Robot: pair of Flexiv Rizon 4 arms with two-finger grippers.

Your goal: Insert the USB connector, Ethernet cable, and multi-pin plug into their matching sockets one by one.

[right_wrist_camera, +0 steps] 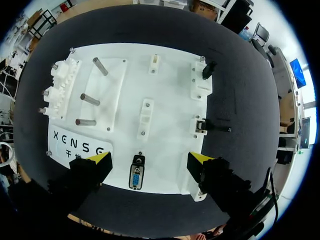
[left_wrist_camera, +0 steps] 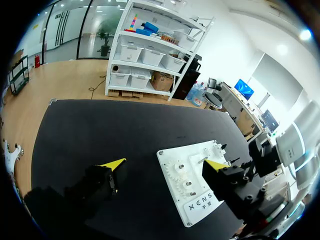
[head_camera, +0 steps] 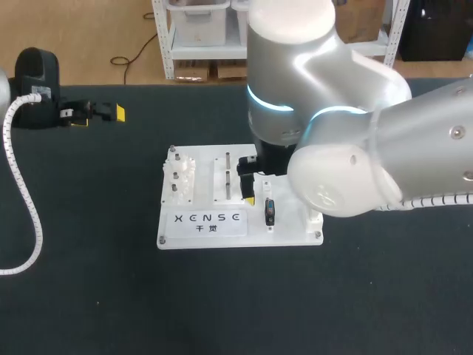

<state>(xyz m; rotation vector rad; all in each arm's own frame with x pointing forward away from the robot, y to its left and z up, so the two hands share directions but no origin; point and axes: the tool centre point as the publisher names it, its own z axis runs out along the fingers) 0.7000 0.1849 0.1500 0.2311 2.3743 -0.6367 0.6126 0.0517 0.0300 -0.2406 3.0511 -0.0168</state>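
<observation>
Right wrist view: right pincer [right_wrist_camera: 150, 160] is spread wide, holding nothing, above the near edge of the white board [right_wrist_camera: 170, 95]. Multi-pin connector [right_wrist_camera: 136, 175] sits on the board between its fingers, touched by neither. Ethernet cable [right_wrist_camera: 216, 128] is at the board's right edge, ahead of the right finger. USB connector [right_wrist_camera: 208, 69] is at the far right corner. Left pincer [head_camera: 100, 115] is also wide and empty, far left over the bench [head_camera: 89, 296], well apart from the board.

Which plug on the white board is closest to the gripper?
The multi-pin plug with the bluish face, lying between the right gripper's yellow tips. The other two sit farther ahead.
</observation>
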